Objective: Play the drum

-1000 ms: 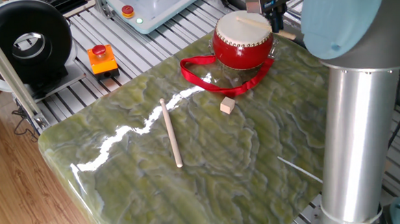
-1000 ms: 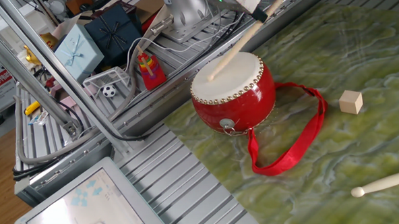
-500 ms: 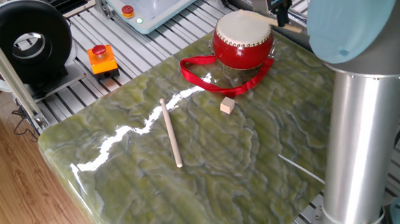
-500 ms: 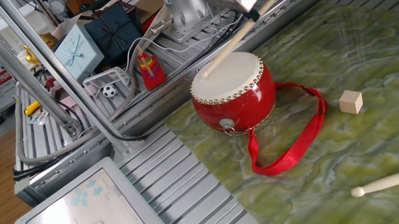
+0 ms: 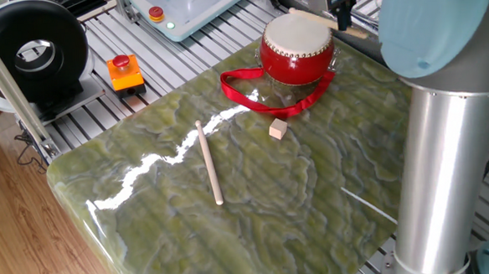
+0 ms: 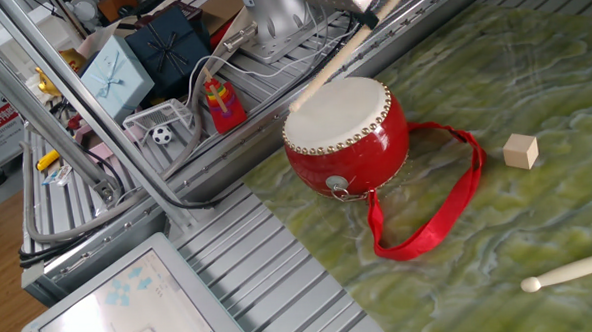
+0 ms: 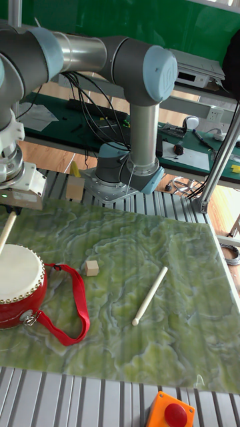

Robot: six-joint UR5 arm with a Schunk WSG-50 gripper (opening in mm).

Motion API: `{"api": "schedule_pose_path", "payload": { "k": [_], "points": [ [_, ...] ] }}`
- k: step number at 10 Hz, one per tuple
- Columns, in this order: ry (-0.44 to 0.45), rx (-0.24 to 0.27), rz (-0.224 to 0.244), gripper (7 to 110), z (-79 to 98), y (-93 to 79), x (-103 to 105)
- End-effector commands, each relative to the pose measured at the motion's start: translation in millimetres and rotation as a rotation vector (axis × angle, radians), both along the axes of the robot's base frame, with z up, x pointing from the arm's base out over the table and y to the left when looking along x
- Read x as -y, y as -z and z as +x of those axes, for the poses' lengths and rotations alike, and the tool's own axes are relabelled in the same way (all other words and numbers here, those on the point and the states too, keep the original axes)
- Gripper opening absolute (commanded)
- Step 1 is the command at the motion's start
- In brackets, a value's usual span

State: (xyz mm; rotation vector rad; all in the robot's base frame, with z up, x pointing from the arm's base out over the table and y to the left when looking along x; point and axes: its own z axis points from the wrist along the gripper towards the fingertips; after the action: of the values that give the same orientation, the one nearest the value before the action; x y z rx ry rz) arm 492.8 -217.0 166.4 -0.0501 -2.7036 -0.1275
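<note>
The drum (image 5: 297, 50) stands at the far corner of the green mat, glossy red with a cream skin (image 6: 338, 115) and a red ribbon strap (image 6: 434, 220) trailing over the mat. My gripper (image 5: 339, 13) hovers just beyond the drum's far rim, shut on a wooden drumstick (image 6: 330, 67). That stick slants down over the skin, its tip held slightly above the rim's edge. In the tall fixed view the gripper (image 7: 13, 205) sits above the drum (image 7: 18, 281), the stick (image 7: 6, 231) pointing down toward it.
A second drumstick (image 5: 209, 164) and a small wooden cube (image 5: 278, 129) lie on the mat. An orange box with red button (image 5: 125, 73), a black round device (image 5: 27, 48) and a white pendant (image 6: 132, 303) sit off the mat. The arm's column (image 5: 434, 152) rises at the right.
The stick's tip rested on the skin one second ago; the gripper has since risen a little and the tip has lifted off toward the rim.
</note>
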Motion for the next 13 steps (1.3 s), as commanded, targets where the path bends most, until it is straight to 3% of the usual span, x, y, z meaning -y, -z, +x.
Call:
{"api": "schedule_pose_path", "payload": {
  "k": [1,3,4,5,6,8,10,11,13],
  "points": [
    [0.063,-0.154,0.238,7,-26.9,-27.0,-55.8],
    [0.106,-0.292,0.425,7,-45.3,-66.1,-95.6],
    [0.103,-0.308,0.391,7,-47.6,-65.2,-90.5],
    [0.097,-0.318,0.299,7,-49.3,-57.0,-76.1],
    [0.087,-0.299,0.233,7,-47.1,-46.1,-64.6],
    [0.060,-0.248,0.151,7,-40.6,-36.3,-45.3],
    [-0.022,-0.230,-0.060,7,-37.0,-33.5,5.4],
    [-0.045,-0.214,-0.129,7,-33.4,-32.7,22.3],
    [-0.044,-0.175,-0.147,7,-27.3,-30.3,27.0]
  ]
}}
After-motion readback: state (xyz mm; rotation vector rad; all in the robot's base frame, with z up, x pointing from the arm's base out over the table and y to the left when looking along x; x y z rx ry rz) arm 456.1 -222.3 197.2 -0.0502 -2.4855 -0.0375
